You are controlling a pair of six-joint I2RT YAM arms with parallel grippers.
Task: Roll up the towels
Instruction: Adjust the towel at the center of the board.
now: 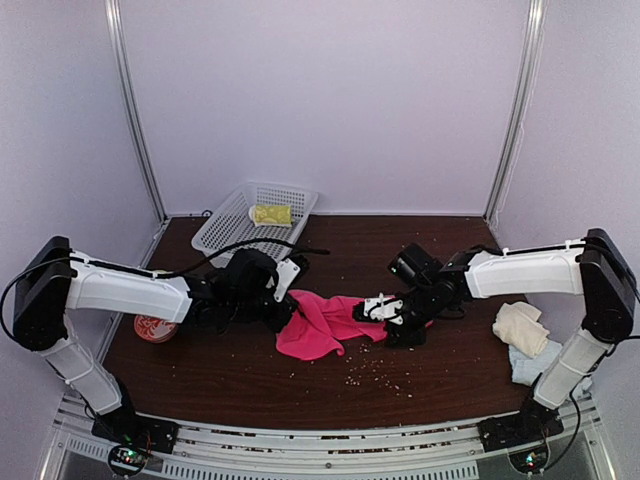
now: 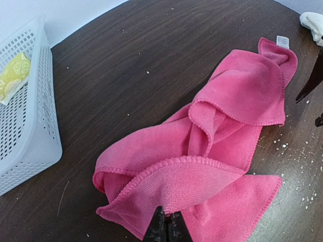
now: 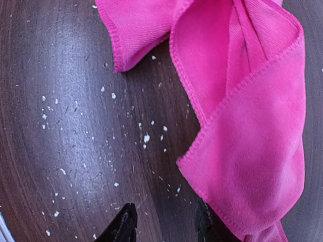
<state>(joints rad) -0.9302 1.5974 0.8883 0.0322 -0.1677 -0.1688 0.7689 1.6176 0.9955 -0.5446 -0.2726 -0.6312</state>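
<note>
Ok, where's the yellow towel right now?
In the top view the yellow towel lies inside the white basket at the back left of the table, apart from the pink towel at mid-table.

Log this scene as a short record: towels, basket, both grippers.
pink towel: crumpled, unrolled, mid table
yellow towel: inside the basket, far left
cream towel: bunched at the right edge
blue towel: next to the cream towel, nearer the right arm's base
left gripper: shut, pinching the pink towel's hem
right gripper: open, nothing between its fingers, pink towel's corner beside one
crumbs: scattered on the table by the pink towel
</note>
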